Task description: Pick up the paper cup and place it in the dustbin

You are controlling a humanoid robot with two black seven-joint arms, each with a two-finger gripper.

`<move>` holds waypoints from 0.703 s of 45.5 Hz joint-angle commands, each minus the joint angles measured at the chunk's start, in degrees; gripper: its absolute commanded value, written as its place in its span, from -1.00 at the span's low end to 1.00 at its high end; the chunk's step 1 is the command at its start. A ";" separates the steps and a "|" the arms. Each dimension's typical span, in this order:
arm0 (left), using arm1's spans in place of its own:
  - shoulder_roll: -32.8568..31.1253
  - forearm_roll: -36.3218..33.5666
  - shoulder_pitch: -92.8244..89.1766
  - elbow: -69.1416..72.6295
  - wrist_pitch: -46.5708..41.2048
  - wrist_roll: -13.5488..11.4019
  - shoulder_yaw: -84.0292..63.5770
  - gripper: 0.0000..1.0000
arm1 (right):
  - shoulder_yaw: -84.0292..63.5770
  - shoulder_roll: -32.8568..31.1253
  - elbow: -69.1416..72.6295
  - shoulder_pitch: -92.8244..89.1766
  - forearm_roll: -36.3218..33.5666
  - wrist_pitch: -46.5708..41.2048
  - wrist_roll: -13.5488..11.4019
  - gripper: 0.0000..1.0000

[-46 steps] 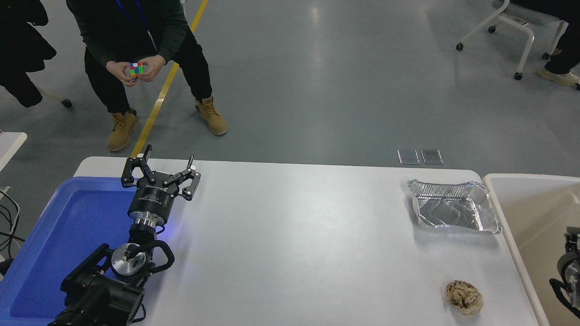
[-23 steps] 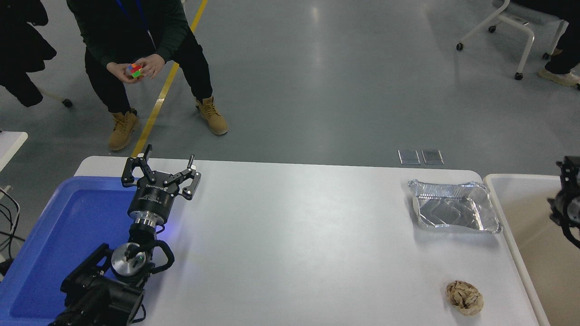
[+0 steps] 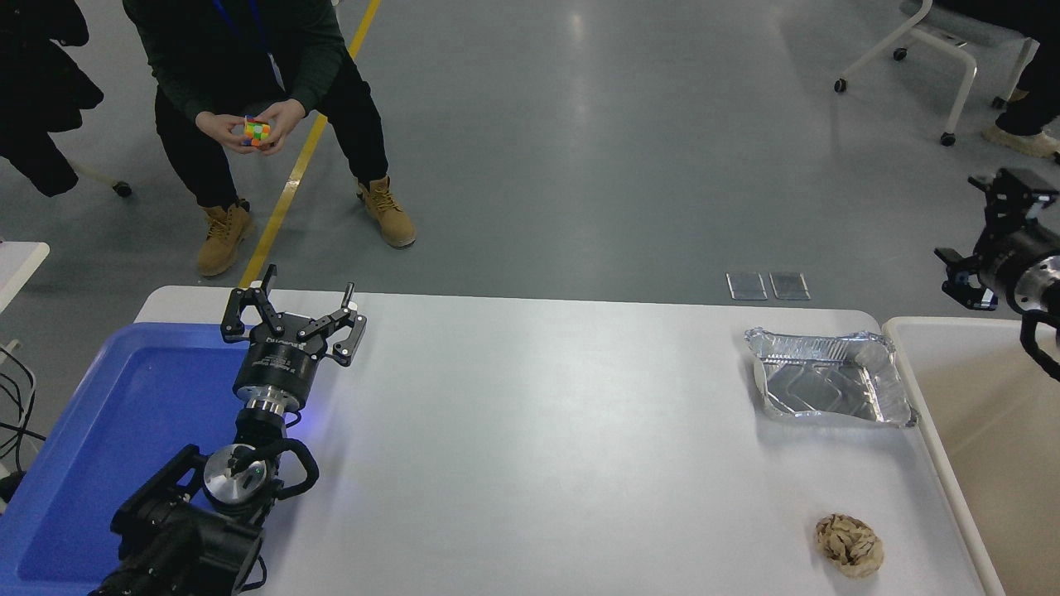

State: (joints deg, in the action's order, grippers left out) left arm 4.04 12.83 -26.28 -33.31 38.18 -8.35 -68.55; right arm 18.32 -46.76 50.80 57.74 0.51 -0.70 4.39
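Head view: no paper cup anywhere in frame. Not on the desk (image 3: 530, 430), not in either claw. What shows of the dustbin (image 3: 911, 331) interior at the right edge is bare cream plastic, but most of the bin is cropped, so the cup may be inside out of sight; can't confirm.

Right claw (image 3: 990, 248) comes in from the right edge, held high above the bin's far corner, off the desk. Part of it is cropped and seen from behind, so I can't tell whether it's spread or closed; nothing visible in it. Left claw (image 3: 291, 316) is parked at lower left over the edge of the blue tray (image 3: 99, 414), fingers spread, holding nothing.

Handling, as a judgement: a small paper cup is very light and thin-walled and crushes easily. Take it across the body just under the rolled rim, the stiffest part, with low force. It tips or skids if nudged.

Edges and room: the desk centre is wide open. A foil tray (image 3: 828, 385) sits near the far right corner just beside the bin rim; a crumpled brown paper ball (image 3: 849, 544) lies near the front right, close to the bin side. The bin's thick rim runs along the desk's right edge, so any move toward it has to clear the rim and pass between tray and ball.

A person (image 3: 248, 74) sits beyond the far left of the desk, holding a puzzle cube (image 3: 256, 131), well clear of both arms.
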 commanded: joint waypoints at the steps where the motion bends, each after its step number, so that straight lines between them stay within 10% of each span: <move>1: 0.00 0.00 0.00 0.00 -0.04 0.00 0.00 0.98 | -18.74 -2.81 5.62 18.71 -0.16 -0.62 0.00 1.00; 32: 0.00 -0.08 0.00 0.00 0.05 0.00 0.09 0.98 | -78.78 7.73 17.58 75.49 1.34 -11.78 0.00 1.00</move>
State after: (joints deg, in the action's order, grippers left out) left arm 4.04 12.78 -26.24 -33.31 38.18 -8.35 -68.51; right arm -45.26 -46.22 66.53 117.61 1.13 -8.68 4.40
